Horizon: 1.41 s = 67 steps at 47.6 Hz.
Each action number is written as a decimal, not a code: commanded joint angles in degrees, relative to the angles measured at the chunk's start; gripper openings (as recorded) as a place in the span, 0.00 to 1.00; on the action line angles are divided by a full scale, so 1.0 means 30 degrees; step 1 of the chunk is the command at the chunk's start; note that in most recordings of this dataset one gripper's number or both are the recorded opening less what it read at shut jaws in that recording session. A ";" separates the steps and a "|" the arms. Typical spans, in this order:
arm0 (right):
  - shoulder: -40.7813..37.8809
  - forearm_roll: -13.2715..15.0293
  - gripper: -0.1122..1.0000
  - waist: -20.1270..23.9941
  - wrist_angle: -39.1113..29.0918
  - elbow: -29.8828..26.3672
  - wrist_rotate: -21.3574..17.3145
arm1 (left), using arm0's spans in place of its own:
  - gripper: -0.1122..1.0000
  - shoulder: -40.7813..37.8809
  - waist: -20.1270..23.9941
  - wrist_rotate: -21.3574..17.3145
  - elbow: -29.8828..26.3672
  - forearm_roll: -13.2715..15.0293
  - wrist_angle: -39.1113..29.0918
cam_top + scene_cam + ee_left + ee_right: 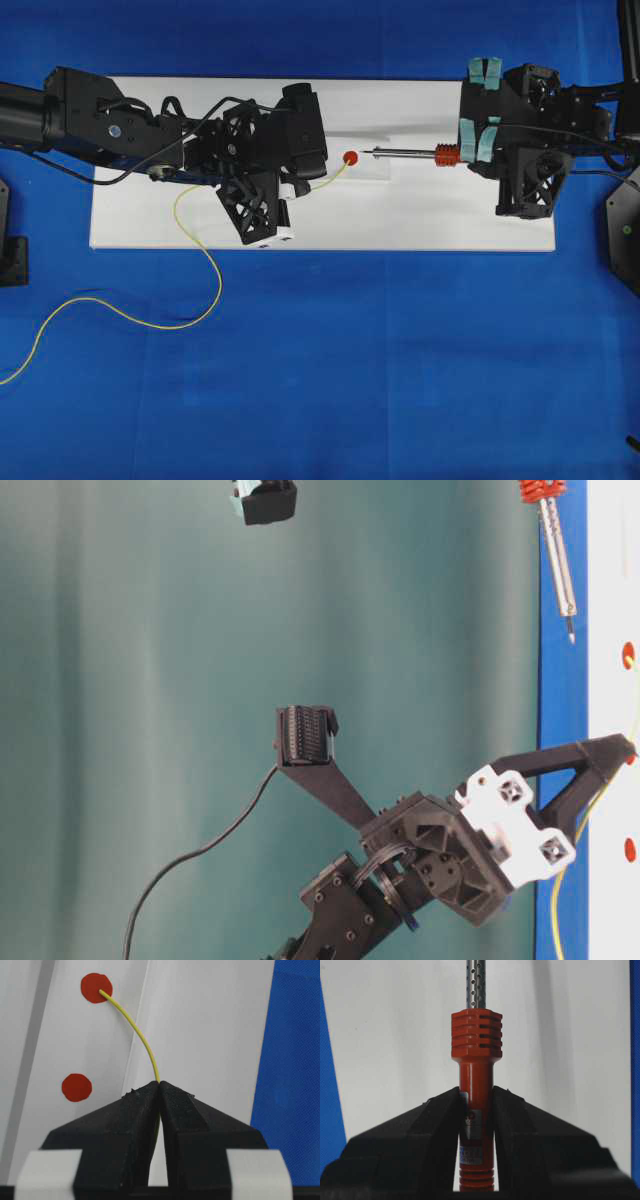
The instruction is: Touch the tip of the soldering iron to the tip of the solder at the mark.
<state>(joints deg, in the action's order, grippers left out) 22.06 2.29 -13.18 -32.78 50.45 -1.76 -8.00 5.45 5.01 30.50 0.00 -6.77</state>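
Overhead exterior: left hand (300,187) clamps solder (335,178), tip on mark (350,157); right hand (470,158) clamps soldering iron (415,154) at mark's 3 o'clock.

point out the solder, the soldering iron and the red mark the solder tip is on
solder (141,1037): left wrist view, mid-wire above the fingers.
soldering iron (476,1035): right wrist view, ribbed red collar.
red mark (350,157): overhead view, centre of the dot.

The slim red-orange soldering iron (476,1125) has a smooth, slightly glossy plastic body and a shiny perforated metal shaft. The thin yellow solder wire (137,1030) looks smooth. The flat white board (420,215) is matt; the blue table cover (400,360) looks like woven cloth.
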 commanded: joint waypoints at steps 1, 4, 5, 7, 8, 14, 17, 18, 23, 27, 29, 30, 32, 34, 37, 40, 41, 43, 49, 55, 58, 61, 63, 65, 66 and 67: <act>0.0000 0.0029 0.16 -0.0059 0.0146 -0.0176 -0.0059 | 0.11 0.0293 0.0059 0.0029 -0.0469 -0.0059 0.0176; -0.0088 0.0029 0.16 -0.0029 0.0146 -0.0205 -0.0088 | 0.11 0.0293 0.0059 0.0029 -0.0498 -0.0059 0.0176; -0.0088 0.0000 0.16 -0.0029 0.0146 -0.0205 -0.0088 | 0.11 0.0293 0.0059 0.0029 -0.0498 -0.0059 0.0176; -0.0146 0.0029 0.16 -0.0029 0.0146 -0.0234 -0.0088 | 0.11 0.0293 0.0059 0.0029 -0.0469 -0.0059 0.0176; -0.0176 0.0029 0.16 -0.0029 0.0146 -0.0234 -0.0117 | 0.11 0.0293 0.0059 0.0029 -0.0469 -0.0059 0.0176; -0.0557 0.0029 0.16 -0.0029 0.0146 -0.0381 -0.0146 | 0.11 0.0293 0.0059 0.0029 -0.0527 -0.0059 0.0176; -0.0820 0.0029 0.16 -0.0029 0.0117 -0.0498 -0.0146 | 0.11 0.0293 0.0059 0.0059 -0.0557 -0.0059 0.0176; -0.0908 0.0029 0.16 -0.0029 0.0146 -0.0527 -0.0146 | 0.11 0.0293 0.0059 0.0059 -0.0557 -0.0059 0.0146; -0.1289 0.0029 0.16 -0.0029 0.0146 -0.0703 -0.0146 | 0.11 0.0264 0.0059 0.0088 -0.0586 -0.0059 0.0029; -0.1611 0.0029 0.16 -0.0029 0.0234 -0.0908 -0.0146 | 0.11 0.0264 0.0059 0.0088 -0.0586 -0.0059 0.0029; -0.1787 0.0029 0.16 -0.0029 0.0264 -0.0996 -0.0146 | 0.11 0.0293 0.0059 0.0088 -0.0586 -0.0059 0.0029; -0.1846 0.0029 0.16 -0.0029 0.0264 -0.1025 -0.0146 | 0.11 0.0264 0.0059 0.0088 -0.0586 -0.0059 0.0029; -0.1963 0.0029 0.16 -0.0029 0.0293 -0.1084 -0.0146 | 0.11 0.0264 0.0059 0.0117 -0.0586 -0.0059 0.0000; -0.2109 0.0059 0.16 -0.0029 0.0293 -0.1143 -0.0146 | 0.11 0.0293 0.0059 0.0117 -0.0586 -0.0059 0.0029; -0.2256 0.0117 0.16 -0.0029 0.0293 -0.1230 -0.0146 | 0.11 0.0264 0.0059 0.0146 -0.0586 -0.0059 0.0000; -0.2402 0.0176 0.16 -0.0029 0.0293 -0.1260 -0.0146 | 0.11 0.0264 0.0059 0.0146 -0.0586 -0.0059 0.0000; -0.2432 0.0205 0.16 -0.0029 0.0293 -0.1289 -0.0146 | 0.11 0.0293 0.0059 0.0146 -0.0557 -0.0059 0.0000; -0.2461 0.0234 0.16 -0.0029 0.0293 -0.1318 -0.0146 | 0.11 0.0264 0.0059 0.0146 -0.0557 -0.0059 0.0000; -0.2549 0.0234 0.16 -0.0059 0.0293 -0.1318 -0.0146 | 0.11 0.0293 0.0059 0.0146 -0.0557 -0.0059 -0.0088; -0.2578 0.0234 0.16 -0.0088 0.0293 -0.1377 -0.0146 | 0.11 0.0264 0.0059 0.0117 -0.0586 -0.0059 -0.0146; -0.2578 0.0234 0.16 -0.0059 0.0293 -0.1318 -0.0146 | 0.11 0.0264 0.0059 0.0117 -0.0586 -0.0059 -0.0117; -0.2578 0.0234 0.16 -0.0059 0.0293 -0.1377 -0.0146 | 0.11 0.0264 0.0059 0.0117 -0.0586 -0.0059 -0.0117; -0.2578 0.0234 0.16 -0.0088 0.0293 -0.1377 -0.0146 | 0.11 0.0293 0.0059 0.0117 -0.0586 -0.0059 -0.0146; -0.2578 0.0234 0.16 -0.0088 0.0293 -0.1377 -0.0146 | 0.11 0.0264 0.0059 0.0117 -0.0586 -0.0059 -0.0117; -0.2578 0.0234 0.16 -0.0088 0.0293 -0.1377 -0.0146 | 0.11 0.0264 0.0059 0.0117 -0.0586 -0.0059 -0.0146; -0.2578 0.0234 0.16 -0.0088 0.0293 -0.1377 -0.0146 | 0.11 0.0264 0.0059 0.0117 -0.0586 -0.0059 -0.0117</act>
<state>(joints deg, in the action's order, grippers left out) 13.89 2.90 -13.36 -32.26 47.72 -2.11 -8.00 5.54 5.36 30.06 0.00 -7.38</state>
